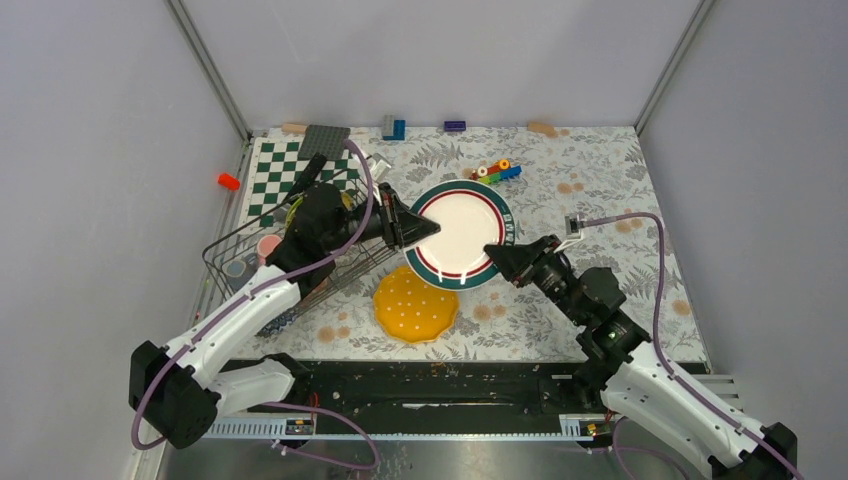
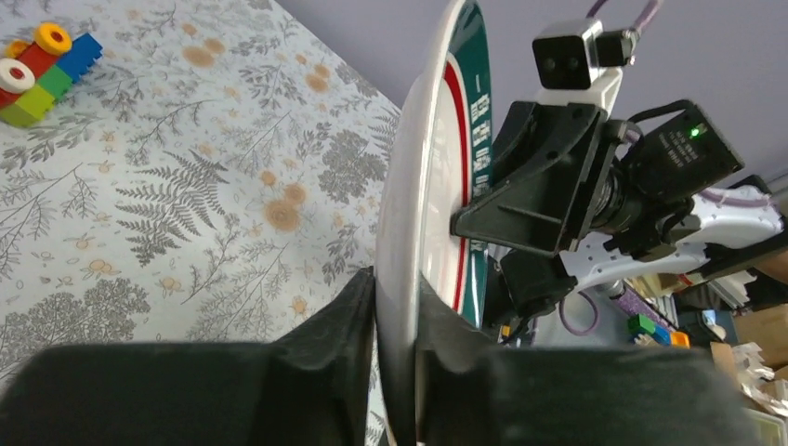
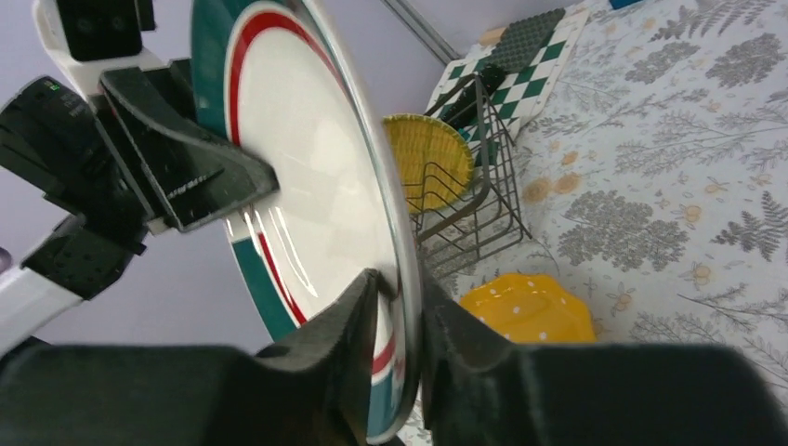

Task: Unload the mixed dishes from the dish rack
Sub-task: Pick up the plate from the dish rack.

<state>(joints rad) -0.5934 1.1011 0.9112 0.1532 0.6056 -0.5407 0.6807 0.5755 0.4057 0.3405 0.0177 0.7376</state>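
The white plate point(image 1: 462, 235) with the dark green-and-red rim is held above the table, right of the black wire dish rack point(image 1: 232, 255). My left gripper point(image 1: 428, 229) is shut on its left edge and my right gripper point(image 1: 495, 255) is shut on its lower right edge. The left wrist view shows the plate point(image 2: 418, 214) edge-on between my left gripper point(image 2: 397, 311). The right wrist view shows its rim point(image 3: 307, 158) pinched in my right gripper point(image 3: 401, 297). A yellow dotted plate point(image 1: 415, 305) lies on the table. A pink cup point(image 1: 268, 245) sits in the rack.
A yellowish plate point(image 3: 427, 149) stands in the rack point(image 3: 474, 200). The green-and-white chequered board point(image 1: 285, 175) lies behind the rack. Toy bricks point(image 1: 497, 171) lie behind the plate, with more bricks point(image 1: 394, 128) along the back edge. A red piece point(image 1: 229, 181) lies off the table's left side.
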